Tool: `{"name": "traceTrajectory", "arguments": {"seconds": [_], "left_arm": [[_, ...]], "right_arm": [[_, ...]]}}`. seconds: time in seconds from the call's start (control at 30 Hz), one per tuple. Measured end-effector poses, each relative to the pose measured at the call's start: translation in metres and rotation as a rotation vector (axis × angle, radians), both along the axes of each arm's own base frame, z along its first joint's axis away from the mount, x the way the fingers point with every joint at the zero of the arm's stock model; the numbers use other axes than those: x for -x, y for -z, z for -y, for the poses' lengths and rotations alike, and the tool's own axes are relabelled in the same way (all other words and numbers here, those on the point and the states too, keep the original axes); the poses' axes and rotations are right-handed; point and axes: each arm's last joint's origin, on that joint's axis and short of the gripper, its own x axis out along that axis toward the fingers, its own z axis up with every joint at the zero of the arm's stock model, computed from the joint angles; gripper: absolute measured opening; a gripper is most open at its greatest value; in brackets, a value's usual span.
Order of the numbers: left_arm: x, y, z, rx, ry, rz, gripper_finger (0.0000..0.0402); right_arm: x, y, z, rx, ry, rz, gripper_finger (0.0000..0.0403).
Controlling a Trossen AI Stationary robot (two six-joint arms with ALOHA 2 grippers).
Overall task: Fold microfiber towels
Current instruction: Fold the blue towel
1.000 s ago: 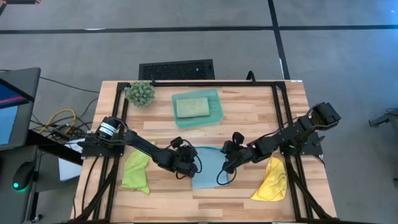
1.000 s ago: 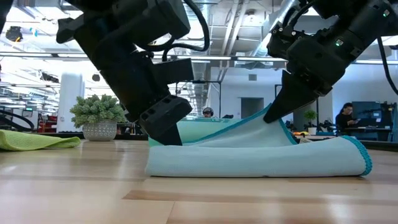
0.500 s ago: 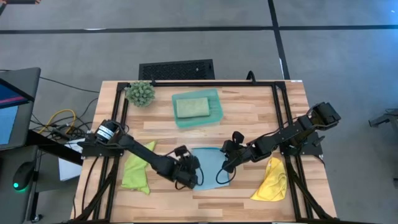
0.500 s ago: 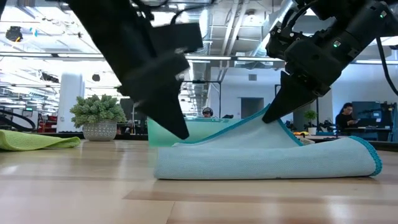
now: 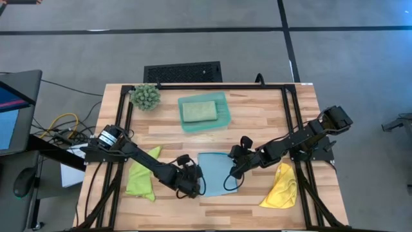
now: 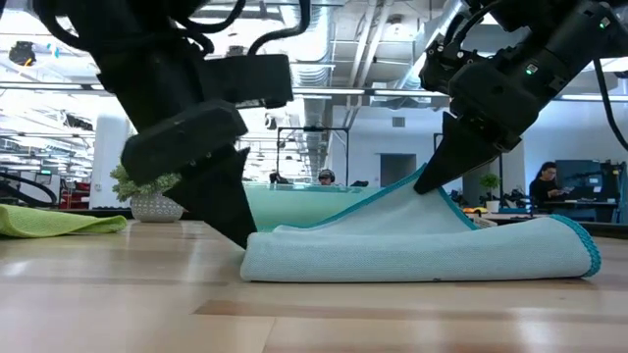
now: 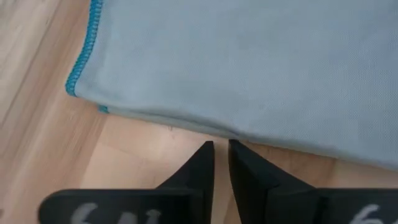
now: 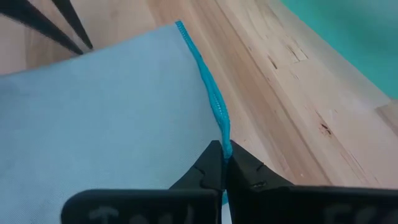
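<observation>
A light blue towel (image 5: 217, 173) lies folded on the table's near middle. My right gripper (image 5: 232, 173) is shut on its upper layer near the right side. My left gripper (image 5: 193, 188) points down at the towel's near left, its tips (image 7: 221, 145) drawn together just off the folded edge (image 7: 186, 124) with nothing between them. A lime green towel (image 5: 140, 175) lies crumpled at the left and a yellow one (image 5: 280, 187) at the right. A pale sage towel (image 5: 198, 111) lies folded in the teal tray (image 5: 222, 116). My right gripper pinches the blue-stitched hem (image 8: 221, 127) of the towel's top layer between its two fingers. It comes slanting down from the table's right. That layer rises like a tent to the fingertips (image 6: 432, 184), while the layer beneath lies flat on the wood. My left gripper's tips stand at the towel's left end (image 6: 250, 250); whether they touch it I cannot tell.
A spiky green plant ball (image 5: 145, 96) stands at the far left corner. A black frame rail (image 5: 286, 122) runs along the table's sides. Bare wood shows between the blue towel and the tray, and along the near edge.
My left gripper has gone toward the table's near edge along the blue towel's left side and has rolled, its fingers now pointing down at the towel's left end. My right gripper has kept the raised hem where it was.
</observation>
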Motion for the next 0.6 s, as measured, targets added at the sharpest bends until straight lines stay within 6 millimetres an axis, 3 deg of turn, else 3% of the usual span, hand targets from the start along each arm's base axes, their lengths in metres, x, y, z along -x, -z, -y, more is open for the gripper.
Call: {"name": "traceTrajectory", "arguments": {"seconds": [0.17,0.3,0.43,0.6], "left_arm": [[0.001,-0.024,0.001,-0.003,-0.025,0.106,0.0025],[-0.008,-0.033,0.018,0.075,0.136,0.211,0.0013],[-0.02,-0.018,0.034,0.18,0.357,0.243,0.0002],[-0.028,0.012,0.034,0.214,0.406,0.197,0.0003]], "right_arm": [[0.0,0.0,0.0,0.0,0.0,0.0,0.0027],[0.0,0.0,0.0,0.001,0.0,-0.002,0.0024],[0.0,0.0,0.0,-0.001,0.001,0.0,0.0023],[0.0,0.0,0.0,0.0,0.001,-0.002,0.0027]]}}
